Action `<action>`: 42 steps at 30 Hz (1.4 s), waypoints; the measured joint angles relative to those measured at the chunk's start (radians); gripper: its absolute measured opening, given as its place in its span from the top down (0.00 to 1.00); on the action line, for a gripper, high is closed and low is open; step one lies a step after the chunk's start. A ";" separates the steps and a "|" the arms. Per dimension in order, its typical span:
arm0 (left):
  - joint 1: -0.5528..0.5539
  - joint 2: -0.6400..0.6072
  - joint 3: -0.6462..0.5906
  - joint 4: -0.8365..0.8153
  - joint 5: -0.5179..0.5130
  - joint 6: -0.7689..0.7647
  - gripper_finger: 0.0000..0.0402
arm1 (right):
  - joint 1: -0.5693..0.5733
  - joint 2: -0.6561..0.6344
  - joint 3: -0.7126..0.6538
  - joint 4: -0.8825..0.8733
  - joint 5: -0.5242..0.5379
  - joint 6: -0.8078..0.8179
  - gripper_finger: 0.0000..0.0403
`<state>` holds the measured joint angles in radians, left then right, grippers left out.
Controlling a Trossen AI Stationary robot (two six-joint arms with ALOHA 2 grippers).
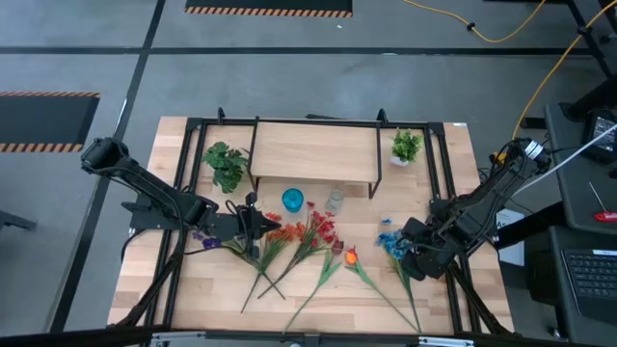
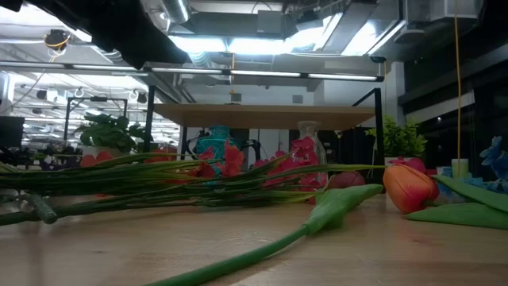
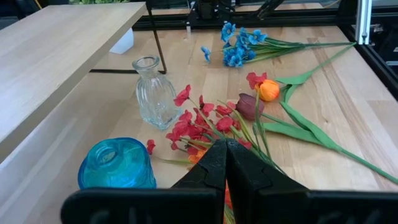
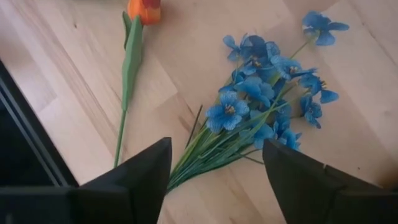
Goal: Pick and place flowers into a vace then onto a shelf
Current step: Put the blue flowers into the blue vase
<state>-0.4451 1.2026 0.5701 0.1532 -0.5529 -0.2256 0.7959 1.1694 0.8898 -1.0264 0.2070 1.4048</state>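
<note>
Nearest the low cam, a green stem runs across the table w/ the orange tulip just behind it.

Right gripper hangs low over the blue flowers at the table's right side, jaws wide, 1 finger on each side of the stem bunch, nothing gripped. Blue blooms lie flat on the wood; tulip lies just beside them.

Left gripper sits left of centre over the red flowers, jaws pressed together; can't tell if a stem is pinched. Purple blooms lie by that arm.

2 vases stand upright in front of the shelf: blue vase and clear vase, near each other, both w/o flowers. Shelf stands at the table's back, w/ 2 potted plants at its ends.
</note>
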 joint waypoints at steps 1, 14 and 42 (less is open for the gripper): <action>0.000 0.000 0.000 0.000 0.004 0.000 0.99 | 0.000 0.000 0.000 0.000 0.000 0.000 0.36; 0.000 0.000 0.000 0.000 0.023 0.000 0.99 | 0.013 0.000 0.000 0.037 -0.124 0.116 0.39; 0.000 0.000 -0.001 -0.001 0.023 0.002 0.99 | 0.141 0.350 -0.001 0.178 -0.101 0.428 0.43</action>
<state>-0.4450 1.2022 0.5694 0.1524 -0.5301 -0.2241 0.9369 1.5198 0.8890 -0.8480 0.1063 1.8332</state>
